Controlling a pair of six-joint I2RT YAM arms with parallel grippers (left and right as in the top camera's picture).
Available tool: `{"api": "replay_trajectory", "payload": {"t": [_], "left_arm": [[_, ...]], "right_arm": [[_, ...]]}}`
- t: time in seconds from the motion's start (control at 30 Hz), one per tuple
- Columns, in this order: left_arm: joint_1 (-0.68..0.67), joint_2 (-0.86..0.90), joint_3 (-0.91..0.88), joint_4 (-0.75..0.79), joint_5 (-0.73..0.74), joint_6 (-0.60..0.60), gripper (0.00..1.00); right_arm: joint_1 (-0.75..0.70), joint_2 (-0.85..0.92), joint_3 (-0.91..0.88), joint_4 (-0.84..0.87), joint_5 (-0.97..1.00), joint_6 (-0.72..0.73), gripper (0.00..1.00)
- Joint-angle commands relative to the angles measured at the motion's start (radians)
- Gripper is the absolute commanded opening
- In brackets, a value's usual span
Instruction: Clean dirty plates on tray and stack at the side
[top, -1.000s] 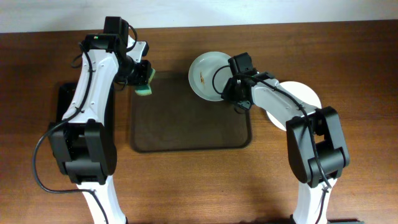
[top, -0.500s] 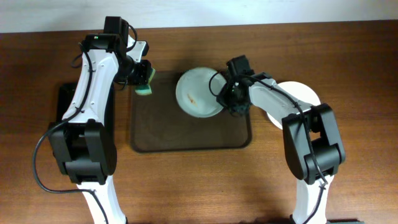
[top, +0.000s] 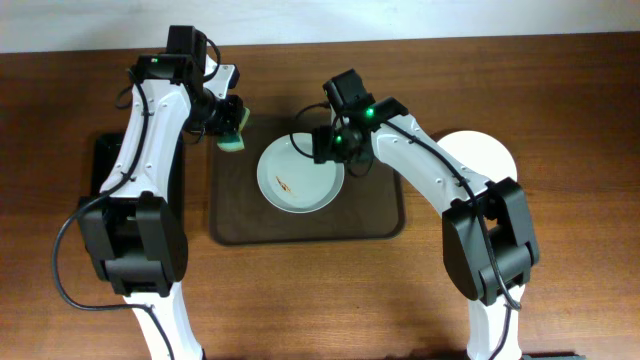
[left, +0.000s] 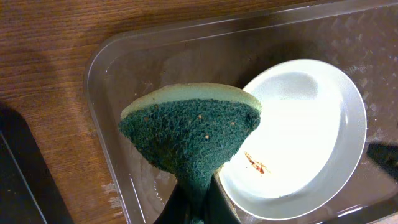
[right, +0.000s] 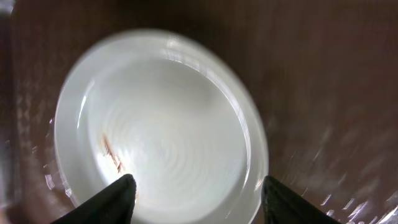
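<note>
Wooden table (top: 560, 80), dark-brown tray (top: 380, 225) in the middle, small black tray (top: 100, 160) under the left arm. One dirty plate (top: 295, 185) sits on the dark-brown tray, left of centre, with an orange-brown smear (left: 256, 163) uncleaned.

Right gripper (top: 330, 150) is at the plate's upper-right rim. Its fingers (right: 115, 199) are spread wide in the wrist view; contact with the rim is too blurred to call.

Left gripper (top: 228, 118) is clamped on a green-and-yellow sponge (left: 193, 134), hovering over the tray's top-left corner, apart from the plate.

White side plate (top: 490, 155) lies right of the tray, partly under the right arm. Can't tell whether it's one or a stack.

My read: this plate needs scrubbing, then stacking. A third plate isn't visible.
</note>
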Motion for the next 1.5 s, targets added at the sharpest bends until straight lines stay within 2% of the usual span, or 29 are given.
{"api": "replay_trajectory", "payload": {"t": [0.0,0.2,0.27,0.3,0.4,0.57,0.73,0.8,0.9,0.97,1.0,1.03,1.1,1.17,1.23,1.3,1.37,1.4,1.47], "left_arm": [[0.003,0.005,0.011,0.001,0.000,0.008,0.01],[0.003,0.005,0.011,0.001,0.000,0.008,0.01],[0.003,0.005,0.011,0.002,0.000,0.008,0.01],[0.003,0.005,0.011,0.002,0.000,0.009,0.01],[0.003,0.005,0.011,0.002,0.000,0.008,0.01],[0.003,0.005,0.011,0.002,0.000,0.009,0.01],[0.003,0.005,0.011,0.002,0.000,0.008,0.01],[0.003,0.005,0.011,0.002,0.000,0.009,0.01],[0.003,0.005,0.011,0.002,0.000,0.009,0.01],[0.003,0.005,0.011,0.003,0.000,0.009,0.01],[0.003,0.005,0.011,0.003,0.000,0.009,0.01],[0.003,0.005,0.011,0.003,0.000,0.009,0.01],[0.003,0.005,0.011,0.003,0.000,0.009,0.01],[0.003,0.005,0.011,0.002,0.000,0.009,0.01],[0.003,0.005,0.011,0.002,0.000,0.009,0.01],[0.003,0.005,0.011,0.003,0.000,0.009,0.01],[0.003,0.005,0.011,0.003,0.000,0.009,0.01],[0.003,0.005,0.011,0.002,0.000,0.009,0.01],[0.003,0.005,0.011,0.002,0.000,0.009,0.01]], "right_arm": [[-0.003,0.004,0.011,0.026,0.121,-0.235,0.65],[-0.010,0.099,0.019,0.032,0.084,-0.407,0.58],[-0.014,0.108,0.021,0.027,0.085,-0.452,0.50],[-0.016,0.113,0.021,0.021,0.086,-0.455,0.49],[-0.027,0.126,0.020,-0.005,0.085,-0.455,0.26],[-0.028,0.126,0.021,-0.039,0.082,-0.443,0.15],[-0.029,0.126,0.043,-0.192,0.092,-0.132,0.09],[-0.029,0.126,0.043,-0.290,0.085,0.129,0.04],[-0.013,0.126,0.043,-0.302,-0.027,0.229,0.04],[0.014,0.126,0.043,-0.267,-0.032,0.262,0.04],[0.027,0.126,0.043,-0.237,-0.031,0.261,0.13],[0.034,0.126,0.043,-0.206,-0.030,0.260,0.29],[0.038,0.126,0.043,-0.139,-0.013,0.233,0.34],[0.037,0.126,0.043,-0.084,0.018,0.196,0.31],[0.038,0.126,0.042,-0.055,0.079,0.149,0.22],[0.038,0.126,0.040,-0.030,0.098,0.077,0.20],[0.038,0.129,0.031,0.010,0.093,0.039,0.21],[0.039,0.135,0.025,0.038,0.082,0.013,0.27],[0.038,0.157,0.025,0.067,0.025,-0.037,0.31]]}}
